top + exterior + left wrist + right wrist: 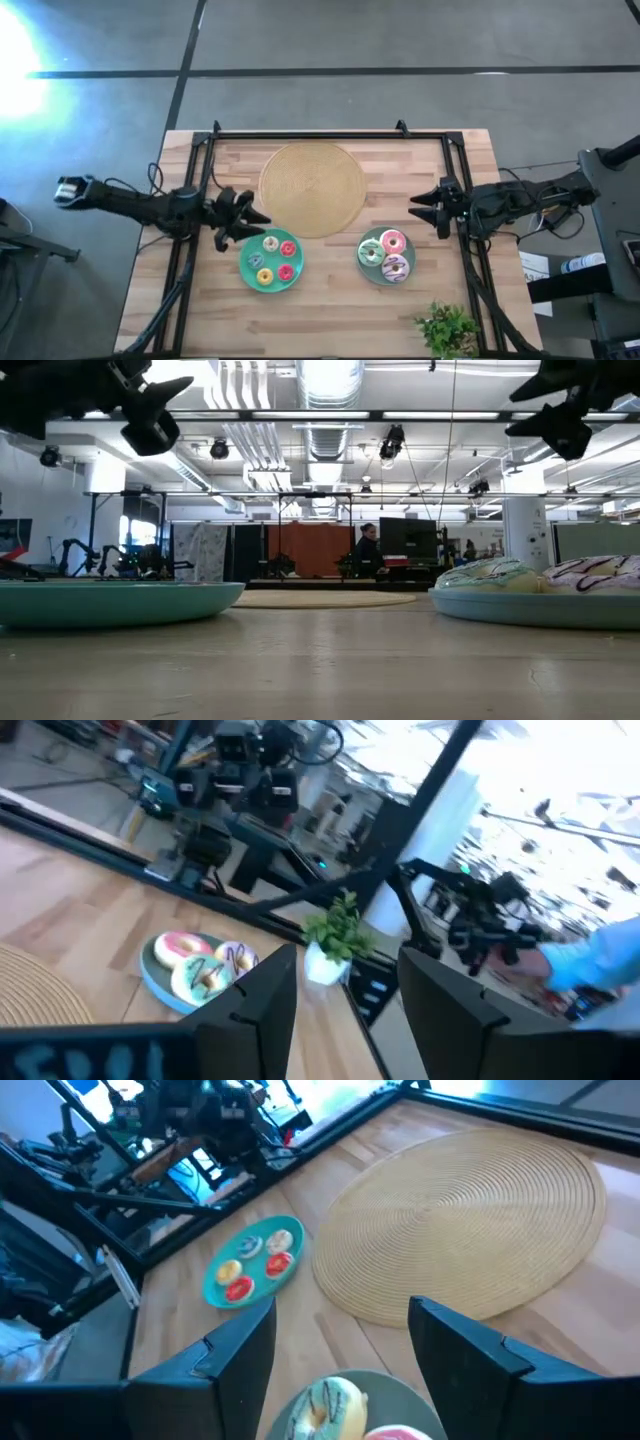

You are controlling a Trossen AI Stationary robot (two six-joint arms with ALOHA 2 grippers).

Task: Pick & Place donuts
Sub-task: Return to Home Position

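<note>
Several small donuts lie on a teal plate [271, 262], iced green-white [270, 243], red [288, 248] and yellow [263, 277]. Three more lie on a grey-green plate [386, 257]: pink [393, 241], green [371, 253] and white-pink [396, 267]. My left gripper [252, 222] hovers open just left of and above the teal plate. My right gripper [415, 207] hovers open beyond the grey-green plate, whose green donut [325, 1410] shows below its fingers. In the low view both grippers [150, 410] [555, 410] are well above the table.
A large tan woven disc [312, 188] lies flat on the table between the arms, toward the far edge. A small potted plant [447, 328] stands at the near right corner. A black frame [320, 134] runs round the table. A person [367, 550] stands in the room behind.
</note>
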